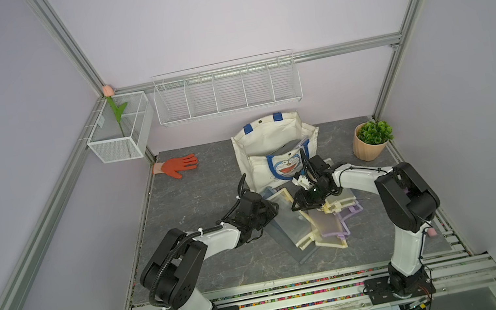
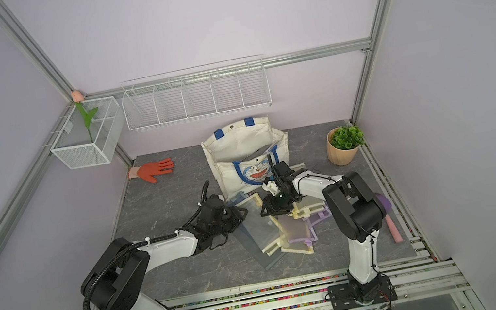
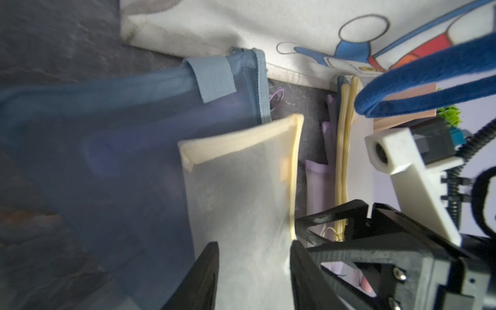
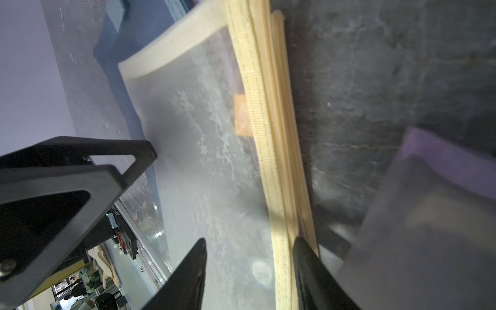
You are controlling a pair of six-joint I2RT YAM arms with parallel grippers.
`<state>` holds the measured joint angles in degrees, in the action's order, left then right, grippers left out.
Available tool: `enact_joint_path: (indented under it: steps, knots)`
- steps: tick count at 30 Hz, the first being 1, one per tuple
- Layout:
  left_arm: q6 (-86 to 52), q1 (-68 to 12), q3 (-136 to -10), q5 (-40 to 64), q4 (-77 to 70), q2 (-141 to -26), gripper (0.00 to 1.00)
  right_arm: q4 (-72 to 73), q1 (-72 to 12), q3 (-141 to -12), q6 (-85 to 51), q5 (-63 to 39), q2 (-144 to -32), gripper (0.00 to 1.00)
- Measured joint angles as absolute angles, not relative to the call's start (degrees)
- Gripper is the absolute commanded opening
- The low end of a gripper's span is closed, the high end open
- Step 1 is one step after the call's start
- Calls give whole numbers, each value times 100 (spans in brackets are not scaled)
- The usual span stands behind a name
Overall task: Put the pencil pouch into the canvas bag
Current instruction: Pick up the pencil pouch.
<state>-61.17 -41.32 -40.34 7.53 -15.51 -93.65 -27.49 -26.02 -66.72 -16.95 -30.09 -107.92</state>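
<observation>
In both top views you see the pencil pouch topping the pile mid-bench, just before the canvas bag for a short lift; left wrist view: left gripper fingers apart astride it; right wrist view: right gripper likewise.

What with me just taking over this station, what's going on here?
Two robot arms are working over a pile of mesh pouches on the table, right in front of the open canvas bag. The left claw and the right claw both straddle the cream-trimmed pouch on top, from opposite sides, jaws apart rather than clamped. That pouch is not yet in the bag.
</observation>
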Motion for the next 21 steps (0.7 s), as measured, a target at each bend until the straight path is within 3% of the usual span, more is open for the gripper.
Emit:
enact_joint_path:
  steps: [12, 21]
  knots:
    - [-6427, -4390, -3168, 517, -1514, -8390, 44, -2705, -2735, -6567, -1623, -2978, -10792, 47]
    - [-6534, -4401, -2982, 528, -1962, -8670, 41, -2703, -2862, -6484, -1584, -2919, -10803, 45]
